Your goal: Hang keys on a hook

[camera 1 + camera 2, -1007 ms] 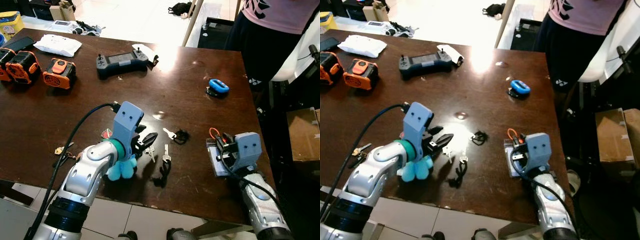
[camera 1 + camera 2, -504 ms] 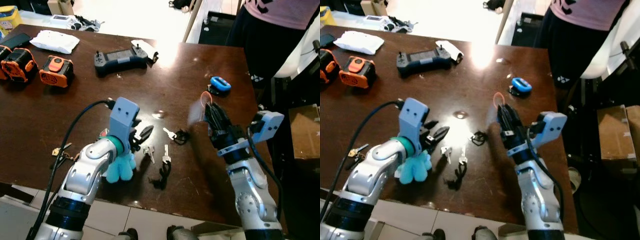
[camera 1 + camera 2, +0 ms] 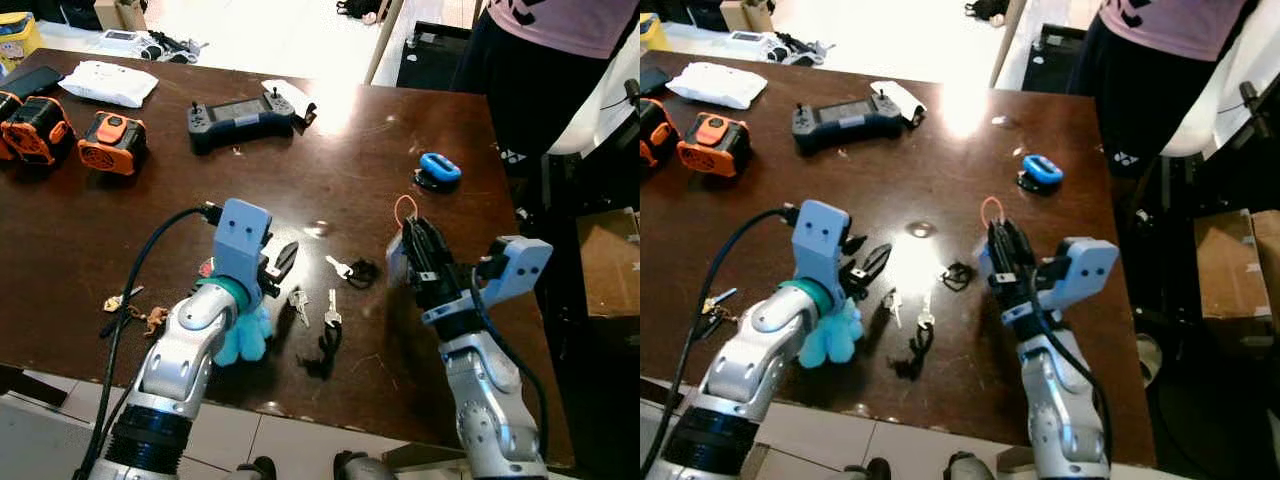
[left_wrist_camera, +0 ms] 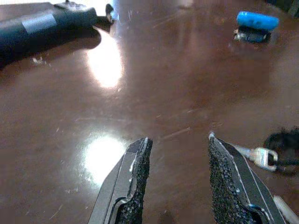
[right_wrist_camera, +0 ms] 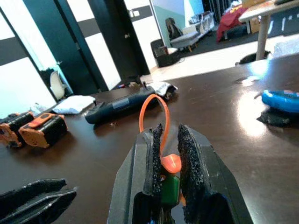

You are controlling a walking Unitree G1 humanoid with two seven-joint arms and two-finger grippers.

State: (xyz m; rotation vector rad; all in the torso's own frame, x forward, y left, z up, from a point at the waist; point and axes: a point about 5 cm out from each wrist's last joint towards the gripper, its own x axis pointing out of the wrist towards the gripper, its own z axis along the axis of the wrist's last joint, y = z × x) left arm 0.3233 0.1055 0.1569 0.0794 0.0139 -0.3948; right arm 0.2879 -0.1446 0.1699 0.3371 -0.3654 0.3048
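Silver keys with black cords on dark table, left gripper fingers apart beside them, right gripper fingers clamped on orange-looped tag

Three loose keys, three orange devices.

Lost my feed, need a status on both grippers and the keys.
Right gripper shut on orange-looped tag, raised above table. Left gripper open near loose keys. No hook seen.

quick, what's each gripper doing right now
Left gripper: open, holding nothing, low over the table.
Right gripper: shut on an orange loop tag.
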